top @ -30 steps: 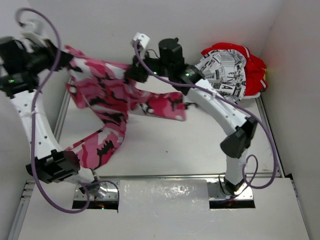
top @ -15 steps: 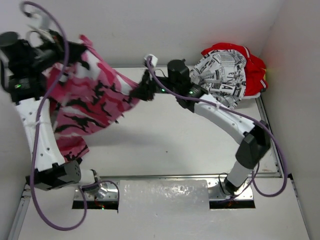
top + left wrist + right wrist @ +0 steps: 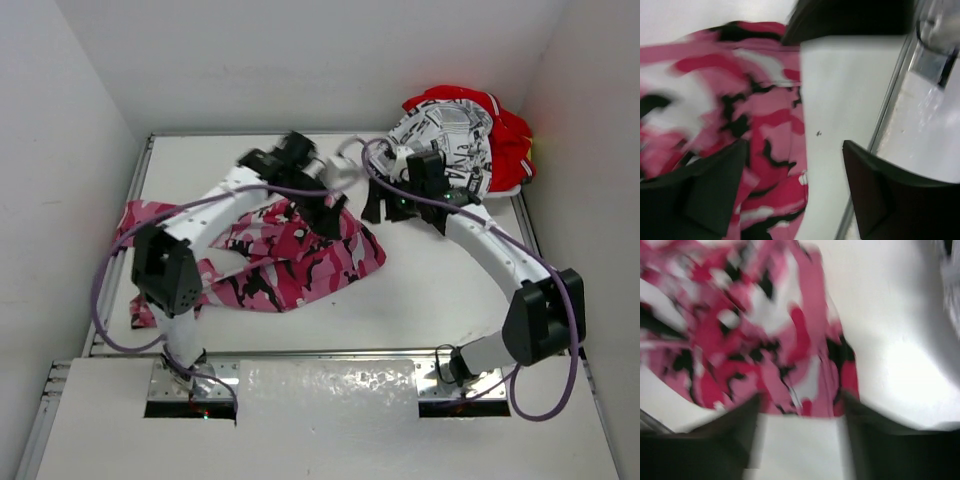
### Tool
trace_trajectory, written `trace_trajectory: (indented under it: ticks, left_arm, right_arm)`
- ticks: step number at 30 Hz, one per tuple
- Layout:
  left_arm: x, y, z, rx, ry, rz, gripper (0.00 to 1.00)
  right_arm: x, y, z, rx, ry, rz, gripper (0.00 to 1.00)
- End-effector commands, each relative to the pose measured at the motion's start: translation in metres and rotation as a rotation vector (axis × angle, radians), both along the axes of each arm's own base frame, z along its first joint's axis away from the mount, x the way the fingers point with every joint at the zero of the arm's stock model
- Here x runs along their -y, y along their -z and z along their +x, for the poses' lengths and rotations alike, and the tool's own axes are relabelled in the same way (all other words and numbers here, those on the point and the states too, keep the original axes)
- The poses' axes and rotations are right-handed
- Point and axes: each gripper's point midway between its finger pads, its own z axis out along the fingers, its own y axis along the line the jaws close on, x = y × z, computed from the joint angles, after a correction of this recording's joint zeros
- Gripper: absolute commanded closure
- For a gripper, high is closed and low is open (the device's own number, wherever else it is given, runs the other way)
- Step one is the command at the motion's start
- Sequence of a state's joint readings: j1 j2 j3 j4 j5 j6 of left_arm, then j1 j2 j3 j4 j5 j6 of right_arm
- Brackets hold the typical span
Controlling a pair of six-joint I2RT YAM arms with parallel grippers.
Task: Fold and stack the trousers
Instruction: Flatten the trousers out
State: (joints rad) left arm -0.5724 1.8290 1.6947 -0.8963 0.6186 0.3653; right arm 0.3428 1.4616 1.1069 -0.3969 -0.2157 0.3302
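Note:
The pink, white, black and crimson camouflage trousers (image 3: 270, 262) lie spread in loose folds on the left half of the table, one part reaching the left edge. My left gripper (image 3: 330, 207) hovers over their upper right corner, open; in the left wrist view the cloth (image 3: 740, 115) lies below the left finger (image 3: 705, 195) with nothing gripped. My right gripper (image 3: 373, 200) stands just right of that corner, open. Its blurred wrist view shows the camouflage cloth (image 3: 750, 325) beyond the wide-apart fingers (image 3: 725, 435). The newsprint trousers (image 3: 452, 148) lie heaped on the red trousers (image 3: 512, 140) at the back right corner.
White walls close in the table on the left, the back and the right. A metal rail (image 3: 890, 115) runs along the table's edge. Bare white tabletop (image 3: 440, 280) shows between the camouflage cloth and the right arm.
Both grippers held the camouflage trousers up at the left; both have opened and let go. The trousers dropped onto the table, and the arms have swung towards the table's middle.

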Motion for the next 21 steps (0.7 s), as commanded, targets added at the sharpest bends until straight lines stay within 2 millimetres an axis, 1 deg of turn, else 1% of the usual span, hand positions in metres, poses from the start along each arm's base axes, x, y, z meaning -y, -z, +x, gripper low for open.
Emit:
trace_trajectory:
  ticks: [1, 2, 3, 4, 5, 6, 7, 8, 9, 10, 11, 12, 13, 14, 15, 16, 17, 18, 19, 20, 21]
  left_arm:
    - [-0.123, -0.112, 0.076, 0.283, -0.350, -0.107, 0.20]
    - [-0.152, -0.120, 0.082, 0.323, -0.423, -0.078, 0.13]
    - [-0.176, -0.115, 0.084, 0.318, -0.474, -0.047, 0.13]
    - [-0.224, -0.110, 0.081, 0.293, -0.582, -0.007, 0.13]
    - [-0.254, -0.102, 0.077, 0.282, -0.634, 0.026, 0.16]
    - [-0.276, -0.074, 0.058, 0.186, -0.676, 0.061, 0.18]
    - [-0.323, -0.069, 0.044, 0.168, -0.795, 0.087, 0.20]
    - [-0.364, -0.038, 0.018, 0.096, -0.875, 0.142, 0.20]
    - [-0.385, -0.027, 0.002, 0.082, -0.920, 0.177, 0.20]
    - [-0.405, -0.020, -0.016, 0.111, -0.931, 0.250, 0.19]
    - [-0.415, 0.005, -0.038, 0.048, -0.949, 0.286, 0.17]
    - [-0.436, 0.013, -0.058, 0.035, -1.007, 0.329, 0.16]
    - [-0.448, 0.026, -0.075, 0.022, -0.972, 0.411, 0.15]
    - [-0.445, 0.048, -0.094, -0.044, -0.943, 0.432, 0.14]
    - [-0.448, 0.057, -0.108, -0.057, -0.922, 0.467, 0.08]
    - [-0.453, 0.067, -0.120, -0.061, -0.854, 0.535, 0.04]
    - [-0.449, 0.087, -0.131, -0.087, -0.816, 0.555, 0.00]
    - [-0.453, 0.092, -0.134, -0.070, -0.796, 0.588, 0.00]
    - [-0.455, 0.106, -0.141, -0.086, -0.770, 0.621, 0.00]
    - [-0.467, 0.110, -0.131, -0.029, -0.783, 0.660, 0.00]
    - [-0.474, 0.116, -0.130, -0.023, -0.784, 0.707, 0.00]
  right_arm:
    - [-0.027, -0.044, 0.024, 0.134, -0.071, 0.064, 0.58]
    - [-0.036, -0.047, 0.028, 0.138, -0.089, 0.080, 0.74]
    - [-0.041, -0.042, 0.030, 0.126, -0.092, 0.061, 0.85]
    - [-0.057, -0.038, 0.026, 0.132, -0.140, 0.034, 0.88]
    - [-0.067, -0.032, 0.032, 0.129, -0.166, 0.002, 0.81]
    - [-0.085, -0.029, 0.028, 0.150, -0.220, -0.041, 0.70]
    - [-0.098, -0.039, 0.034, 0.180, -0.240, -0.044, 0.49]
    - [-0.116, -0.021, 0.032, 0.137, -0.273, -0.055, 0.39]
    - [-0.126, -0.019, 0.034, 0.123, -0.278, -0.044, 0.32]
    - [-0.140, -0.011, 0.042, 0.103, -0.291, -0.040, 0.26]
    - [-0.151, -0.008, 0.042, 0.090, -0.315, -0.034, 0.23]
    - [-0.167, -0.005, 0.037, 0.096, -0.364, -0.046, 0.19]
    - [-0.179, -0.013, 0.041, 0.129, -0.387, -0.061, 0.13]
    - [-0.185, 0.014, 0.037, 0.082, -0.420, -0.119, 0.10]
    - [-0.199, 0.011, 0.036, 0.130, -0.477, -0.167, 0.05]
    - [-0.201, 0.026, 0.029, 0.098, -0.507, -0.217, 0.01]
    - [-0.205, 0.052, 0.026, 0.064, -0.538, -0.264, 0.01]
    - [-0.214, 0.057, 0.021, 0.076, -0.586, -0.295, 0.01]
    - [-0.213, 0.070, 0.018, 0.062, -0.595, -0.333, 0.01]
    - [-0.214, 0.082, 0.013, 0.049, -0.607, -0.360, 0.01]
    - [-0.211, 0.103, 0.009, 0.013, -0.608, -0.396, 0.01]
